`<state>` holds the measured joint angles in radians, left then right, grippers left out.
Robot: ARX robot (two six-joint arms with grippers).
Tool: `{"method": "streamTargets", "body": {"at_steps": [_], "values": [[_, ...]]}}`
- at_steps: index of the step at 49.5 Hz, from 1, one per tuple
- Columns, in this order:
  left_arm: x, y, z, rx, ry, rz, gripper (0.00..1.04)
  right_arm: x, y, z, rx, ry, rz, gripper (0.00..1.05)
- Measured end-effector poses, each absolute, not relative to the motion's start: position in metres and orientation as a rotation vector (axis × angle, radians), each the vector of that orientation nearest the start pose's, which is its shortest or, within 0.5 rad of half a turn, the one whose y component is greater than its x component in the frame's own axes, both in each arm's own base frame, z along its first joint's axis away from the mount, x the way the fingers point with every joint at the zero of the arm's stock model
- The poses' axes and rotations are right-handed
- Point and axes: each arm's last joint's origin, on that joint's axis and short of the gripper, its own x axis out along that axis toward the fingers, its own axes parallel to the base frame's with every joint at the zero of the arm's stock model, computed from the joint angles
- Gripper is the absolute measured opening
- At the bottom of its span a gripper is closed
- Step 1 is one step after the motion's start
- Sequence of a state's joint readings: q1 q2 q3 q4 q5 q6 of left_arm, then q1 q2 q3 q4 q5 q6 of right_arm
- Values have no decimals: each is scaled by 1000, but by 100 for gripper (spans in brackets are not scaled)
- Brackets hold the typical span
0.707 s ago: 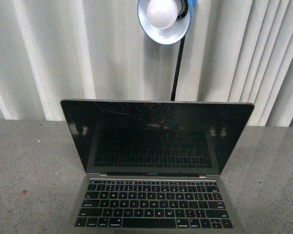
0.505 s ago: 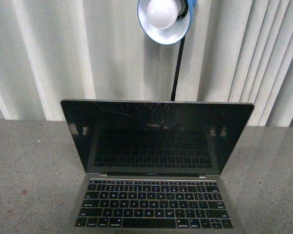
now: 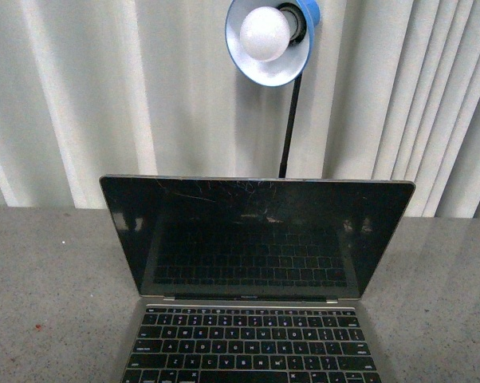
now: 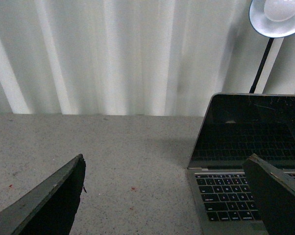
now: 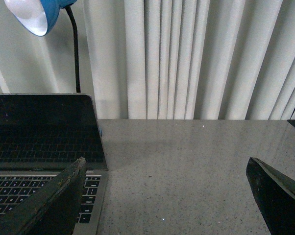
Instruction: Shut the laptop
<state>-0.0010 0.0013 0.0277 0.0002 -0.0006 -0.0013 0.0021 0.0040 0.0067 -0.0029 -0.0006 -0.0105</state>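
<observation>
Open laptop (image 3: 256,239), white key lettering barely legible

The left gripper (image 4: 166,157) and right gripper (image 5: 165,159) each have two black, wedge-shaped jaws with scuffed, paler grey edges.

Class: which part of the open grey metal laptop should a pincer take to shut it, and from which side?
On the grey metal laptop, the top screen edge, from above and behind. The screen stands nearly upright, hinged behind the keyboard, so that edge likely gives most leverage.
</observation>
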Motion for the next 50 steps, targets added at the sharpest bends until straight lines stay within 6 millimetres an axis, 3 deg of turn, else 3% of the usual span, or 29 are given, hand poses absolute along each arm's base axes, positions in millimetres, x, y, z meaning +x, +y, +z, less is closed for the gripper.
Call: {"method": "streamTargets", "body": {"at_steps": [37,40,45,50], "values": [[96,0,173,-2,-27,0,98,98,0,165,-10,0,3,97],[96,0,173,-1,-27,0,98,98,0,163,-5,101,-115,97],[100,1,166,-88,316,311,98,104,0,161,-7,130,-176,97],[108,1,161,-140,360,392,98,111,-3,167,-3,78,-149,97]]}}
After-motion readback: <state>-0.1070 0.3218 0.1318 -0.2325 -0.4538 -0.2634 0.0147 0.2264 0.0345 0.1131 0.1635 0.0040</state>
